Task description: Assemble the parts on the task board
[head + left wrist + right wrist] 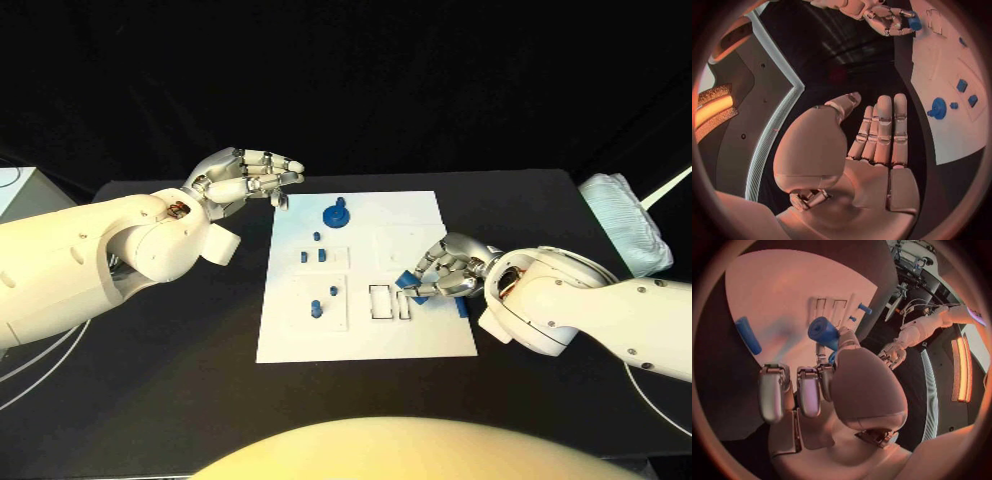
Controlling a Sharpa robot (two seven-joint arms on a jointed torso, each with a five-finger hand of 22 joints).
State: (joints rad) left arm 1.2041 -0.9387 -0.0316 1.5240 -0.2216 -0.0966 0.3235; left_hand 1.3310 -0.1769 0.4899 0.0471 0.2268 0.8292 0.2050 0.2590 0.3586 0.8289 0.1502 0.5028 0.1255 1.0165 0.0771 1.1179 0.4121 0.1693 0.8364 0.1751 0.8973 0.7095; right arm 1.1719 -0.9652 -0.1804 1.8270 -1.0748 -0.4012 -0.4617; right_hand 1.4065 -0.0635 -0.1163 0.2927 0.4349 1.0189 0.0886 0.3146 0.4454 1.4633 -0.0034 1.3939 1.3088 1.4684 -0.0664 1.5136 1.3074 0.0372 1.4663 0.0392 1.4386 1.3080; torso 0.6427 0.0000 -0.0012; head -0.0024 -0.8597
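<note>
On the black table point(173, 400) lies the white task board point(368, 330), with its near edge toward the robot. The right hand point(444, 272) hangs over the board's right edge, about halfway up, its fingers curled in around a blue cylindrical part point(824, 331) that the right wrist view shows pinched at the fingertips above the white plate. Just beside this hand, at the board's right edge, a blue bar-shaped part point(460, 307) lies flat. Left of the hand two narrow rectangular slots point(379, 302) are cut in the board, and farther left, in the near-left area, two small blue parts point(317, 308) stand in the plate. Beyond them, a pair of small blue blocks point(315, 256) sits side by side toward the board's middle-left, with one tiny blue piece point(317, 236) just past it. Near the far edge stands a round blue knob-like part point(336, 214). The left hand point(245, 175) hovers above the table off the board's far-left corner, holding nothing, with its fingers stretched out side by side and its thumb apart.
</note>
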